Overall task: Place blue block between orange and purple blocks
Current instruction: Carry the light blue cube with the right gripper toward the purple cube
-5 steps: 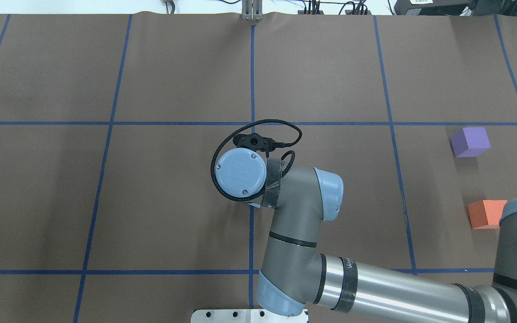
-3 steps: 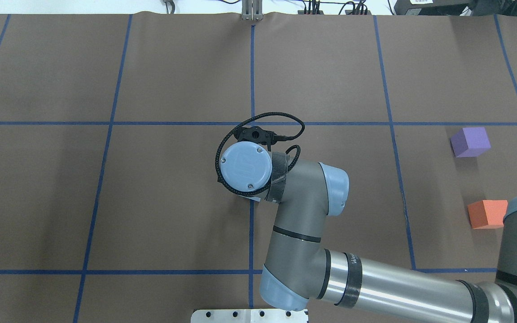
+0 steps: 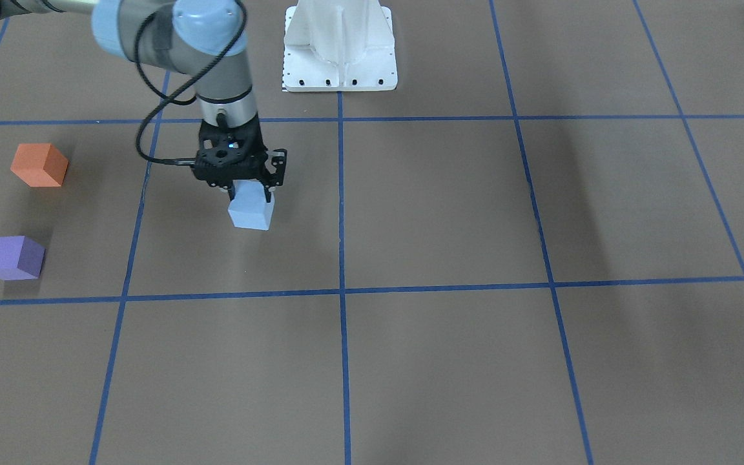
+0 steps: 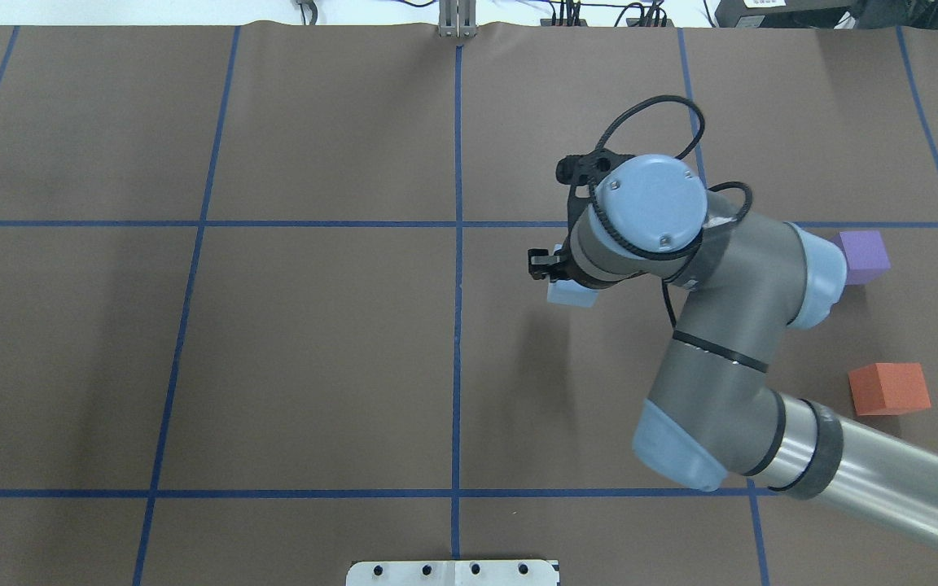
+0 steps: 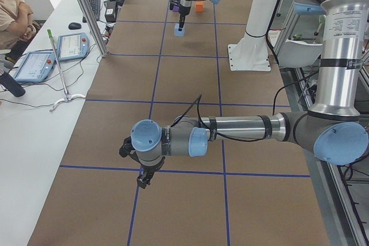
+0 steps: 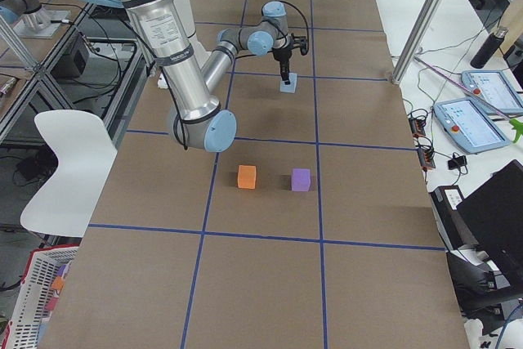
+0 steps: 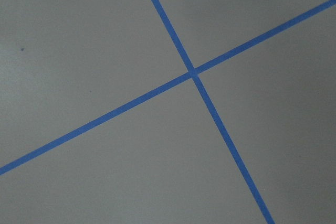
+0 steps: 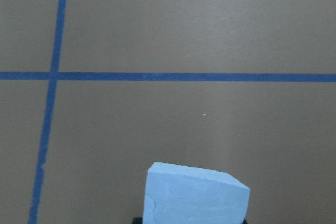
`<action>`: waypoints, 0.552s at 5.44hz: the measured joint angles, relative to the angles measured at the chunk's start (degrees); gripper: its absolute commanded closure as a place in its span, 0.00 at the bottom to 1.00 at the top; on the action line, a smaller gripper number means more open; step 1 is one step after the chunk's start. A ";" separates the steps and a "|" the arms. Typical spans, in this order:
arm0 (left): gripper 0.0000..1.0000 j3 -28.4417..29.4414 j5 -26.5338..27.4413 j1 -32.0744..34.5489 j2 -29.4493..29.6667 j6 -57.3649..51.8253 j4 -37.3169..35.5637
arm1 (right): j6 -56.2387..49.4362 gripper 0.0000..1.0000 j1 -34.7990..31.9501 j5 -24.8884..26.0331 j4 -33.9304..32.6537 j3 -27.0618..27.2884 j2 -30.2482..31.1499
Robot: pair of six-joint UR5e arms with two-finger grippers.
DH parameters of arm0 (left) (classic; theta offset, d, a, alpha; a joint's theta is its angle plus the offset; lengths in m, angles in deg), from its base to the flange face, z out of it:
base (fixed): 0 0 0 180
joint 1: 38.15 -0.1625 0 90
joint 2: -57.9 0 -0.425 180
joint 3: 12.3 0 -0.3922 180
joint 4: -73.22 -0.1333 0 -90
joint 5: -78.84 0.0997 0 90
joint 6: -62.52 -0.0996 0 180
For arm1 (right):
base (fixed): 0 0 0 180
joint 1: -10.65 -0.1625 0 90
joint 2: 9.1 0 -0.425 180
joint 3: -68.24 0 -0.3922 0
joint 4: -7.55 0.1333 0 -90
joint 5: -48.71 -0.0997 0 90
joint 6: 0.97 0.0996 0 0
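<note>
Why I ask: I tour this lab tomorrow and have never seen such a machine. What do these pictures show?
These are two robot arms at a brown table marked with blue tape lines. Two pictures look down on it, one from behind the robot, one facing it; two are taken from the table's ends; two come from cameras on the wrists. The right gripper is shut on a light blue block, which also shows at the bottom of the right wrist picture. An orange block and a purple block sit on the table with a gap between them. The left gripper hangs over a tape crossing; whether it is open I cannot tell.
</note>
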 measured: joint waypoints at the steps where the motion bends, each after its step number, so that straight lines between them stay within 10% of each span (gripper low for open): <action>1: 0.00 0.01 0.02 0.05 -0.03 -0.06 0.00 | -8.56 1.00 -5.70 -4.23 0.22 2.53 5.84; 3: 0.00 -0.03 0.08 0.01 -0.05 -0.08 0.20 | -22.98 1.00 -15.52 -10.54 6.35 3.77 19.05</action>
